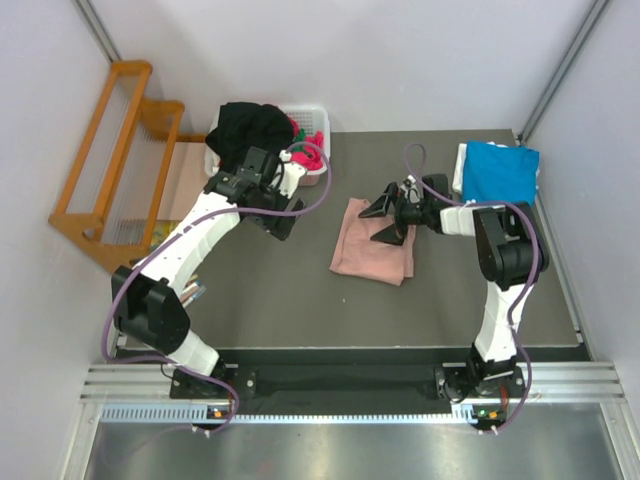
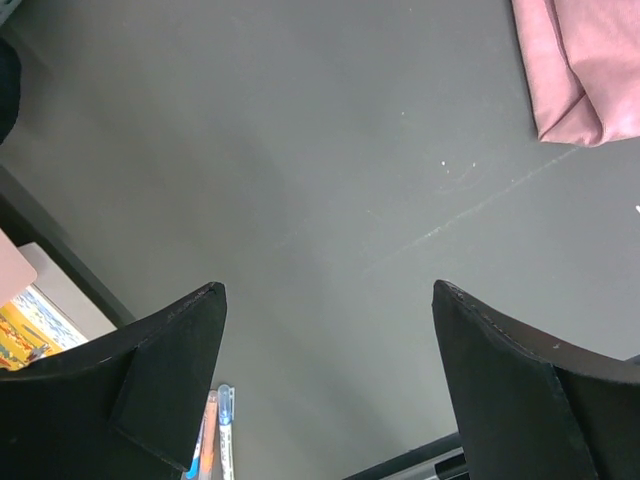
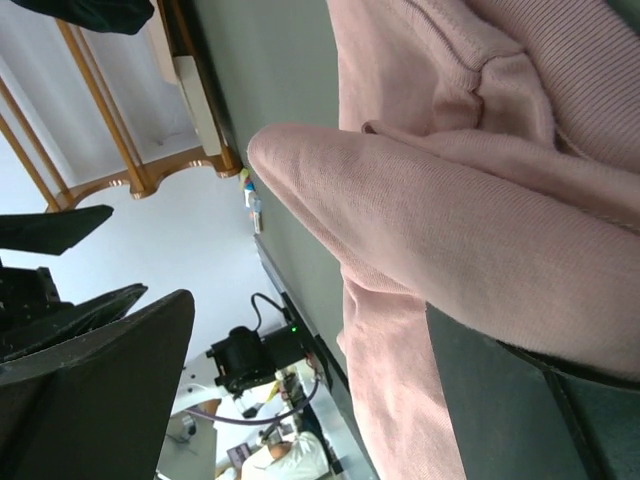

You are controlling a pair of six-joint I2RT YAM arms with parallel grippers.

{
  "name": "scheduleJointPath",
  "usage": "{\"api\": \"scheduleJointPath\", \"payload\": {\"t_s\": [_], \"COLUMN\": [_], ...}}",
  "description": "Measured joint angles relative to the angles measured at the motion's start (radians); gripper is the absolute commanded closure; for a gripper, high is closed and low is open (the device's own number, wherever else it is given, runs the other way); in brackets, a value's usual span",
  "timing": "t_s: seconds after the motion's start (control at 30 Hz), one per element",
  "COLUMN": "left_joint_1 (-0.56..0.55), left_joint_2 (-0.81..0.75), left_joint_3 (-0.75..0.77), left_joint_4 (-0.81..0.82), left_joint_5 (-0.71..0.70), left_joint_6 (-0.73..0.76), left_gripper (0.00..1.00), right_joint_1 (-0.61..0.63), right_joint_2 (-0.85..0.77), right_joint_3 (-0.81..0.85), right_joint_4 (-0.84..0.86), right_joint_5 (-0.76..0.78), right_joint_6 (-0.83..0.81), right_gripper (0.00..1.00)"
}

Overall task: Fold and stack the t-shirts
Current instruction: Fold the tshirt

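Note:
A dusty pink t-shirt (image 1: 372, 250) lies folded on the grey table near the middle. My right gripper (image 1: 385, 222) hovers over its far edge, open, one finger above the cloth and one against it. In the right wrist view the pink t-shirt (image 3: 480, 200) bulges over the right-hand finger (image 3: 570, 420), and nothing is pinched between the jaws of the right gripper (image 3: 308, 302). A bright blue t-shirt (image 1: 500, 170) sits folded at the back right. My left gripper (image 2: 328, 290) is open above bare table, and a corner of the pink t-shirt (image 2: 590, 70) shows at top right.
A white slatted basket (image 1: 318, 112) at the back left holds a black shirt (image 1: 250, 130) and magenta and green cloth. A wooden rack (image 1: 110, 150) stands beyond the table's left edge. Pens (image 2: 222, 430) lie beside that edge.

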Motion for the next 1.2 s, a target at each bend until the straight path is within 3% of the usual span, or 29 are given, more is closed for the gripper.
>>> {"api": "scheduleJointPath", "payload": {"t_s": [0.17,0.43,0.57,0.83,1.2], "left_joint_1": [0.001,0.008,0.027,0.054,0.068], "left_joint_2": [-0.011,-0.018,-0.025,-0.030,-0.047], "left_joint_3": [-0.001,-0.008,-0.022,-0.072,-0.072], "left_joint_4": [0.000,0.009,0.014,0.031,0.032], "left_joint_5": [-0.002,-0.003,-0.003,-0.006,-0.006], "left_joint_6": [0.001,-0.004,-0.009,-0.014,-0.011], "left_gripper": [0.12,0.11,0.11,0.11,0.11], "right_joint_1": [0.002,0.034,0.051,0.126,0.130], "right_joint_2": [-0.053,-0.389,-0.482,-0.446,-0.317], "right_joint_3": [-0.002,-0.126,-0.240,-0.410,-0.416], "right_joint_4": [-0.056,-0.101,-0.076,-0.037,0.031], "right_joint_5": [0.037,0.071,0.066,0.053,0.034], "right_joint_6": [-0.041,-0.101,-0.098,-0.068,-0.062], "right_gripper": [0.00,0.00,0.00,0.00,0.00]}}
